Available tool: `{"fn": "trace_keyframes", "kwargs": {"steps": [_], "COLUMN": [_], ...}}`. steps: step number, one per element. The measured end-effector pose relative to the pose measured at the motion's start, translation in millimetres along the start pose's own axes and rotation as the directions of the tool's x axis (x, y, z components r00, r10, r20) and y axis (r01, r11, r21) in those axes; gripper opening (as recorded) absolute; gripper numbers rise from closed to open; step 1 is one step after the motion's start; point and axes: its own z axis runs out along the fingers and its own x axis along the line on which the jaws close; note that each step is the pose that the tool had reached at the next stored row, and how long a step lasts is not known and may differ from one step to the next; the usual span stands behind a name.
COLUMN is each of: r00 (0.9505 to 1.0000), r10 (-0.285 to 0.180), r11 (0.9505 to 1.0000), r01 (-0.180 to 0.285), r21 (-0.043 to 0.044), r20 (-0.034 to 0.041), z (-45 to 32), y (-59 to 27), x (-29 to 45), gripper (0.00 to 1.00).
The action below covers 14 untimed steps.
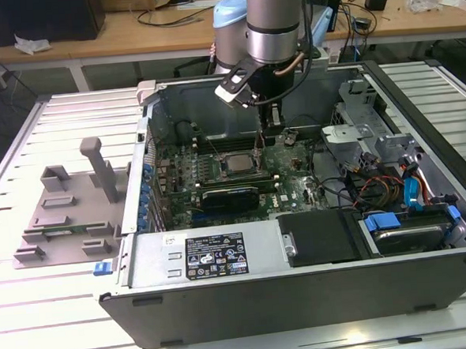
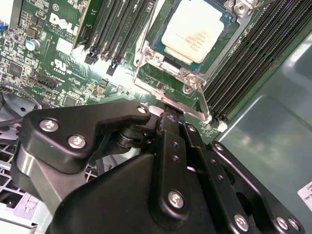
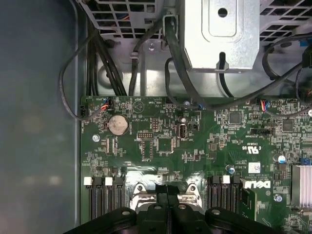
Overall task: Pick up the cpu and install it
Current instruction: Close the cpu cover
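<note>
The cpu (image 1: 234, 162) (image 2: 194, 30), a small square chip with a pale silver top, lies flat in its metal-rimmed socket (image 2: 168, 73) on the green motherboard (image 1: 291, 159) inside the open computer case. My gripper (image 1: 260, 147) (image 2: 166, 111) (image 3: 168, 188) reaches down into the case. Its thin black fingers are pressed together, and nothing shows between them. In the second wrist view the tips sit at the socket frame's edge, just beside the cpu and near the socket's wire lever (image 2: 201, 102). In the exterior view the gripper stands just to the right of the chip.
Memory slots (image 2: 117, 29) flank the socket. A grey plastic tray with upright posts (image 1: 61, 209) sits outside the case on the exterior view's left. A power supply (image 1: 214, 255) lines the near side, with drive bays and cables (image 1: 400, 184) at the right. Case walls (image 1: 225, 301) surround everything.
</note>
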Motion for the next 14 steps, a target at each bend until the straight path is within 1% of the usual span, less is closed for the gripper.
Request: {"fn": "trace_keyframes", "kwargs": {"steps": [7, 14], "r00": [1.0000, 1.0000], "r10": [0.000, 0.000], "r11": [1.0000, 1.0000], "r01": [0.000, 0.000], "r21": [0.0000, -0.0001], "r20": [0.0000, 0.0000], "z": [1.6, 4.5], "y": [-3.6, -5.3], "x": [0.1, 0.1], "gripper": [0.11, 0.11]}}
